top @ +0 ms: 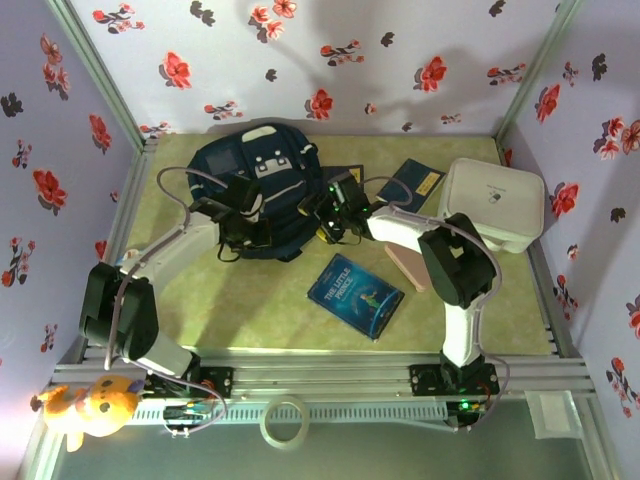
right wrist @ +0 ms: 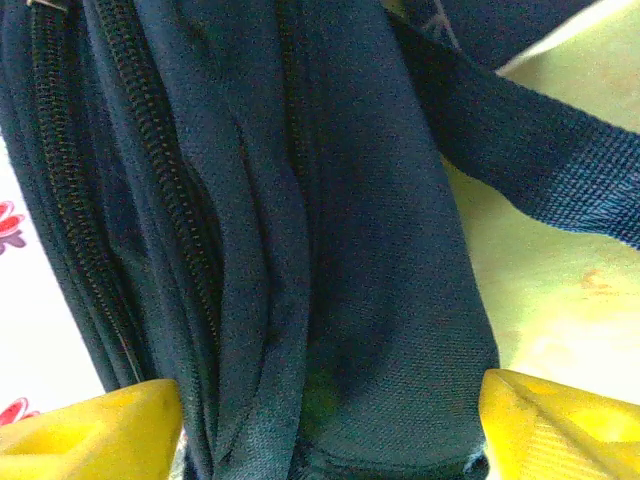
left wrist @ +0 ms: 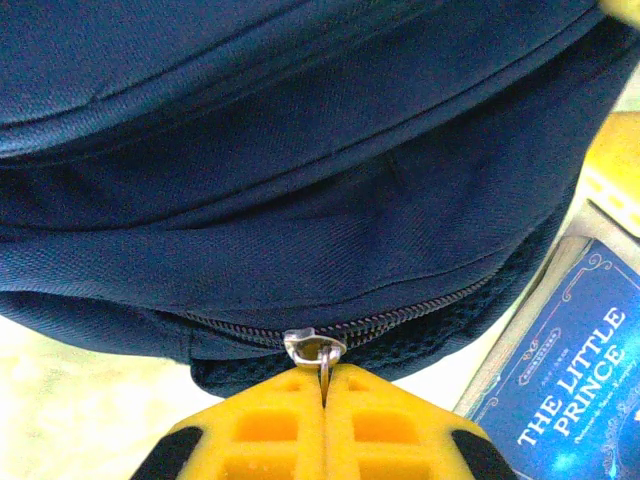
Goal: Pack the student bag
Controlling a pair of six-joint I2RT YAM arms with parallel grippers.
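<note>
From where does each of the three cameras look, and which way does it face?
Top: above and behind the arms, facing down at the table; both arms show, bases at the bottom.
Left wrist: on the left arm, facing the backpack; the left claw is shut on its zipper pull.
Right wrist: on the right arm, close against the backpack; the right claw stands open around it.
Shared: the top and left wrist views both show the blue book.

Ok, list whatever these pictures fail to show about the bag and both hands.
- Inside of the student bag: every view, hidden by its own fabric.
- Zipper pull held by the left hand: left wrist view, lower part hidden between the fingers.
- Right hand fingers: right wrist view, mostly cut off by the bottom edge.
- Pinkish flat item: top view, partly behind the right arm, unidentifiable.
</note>
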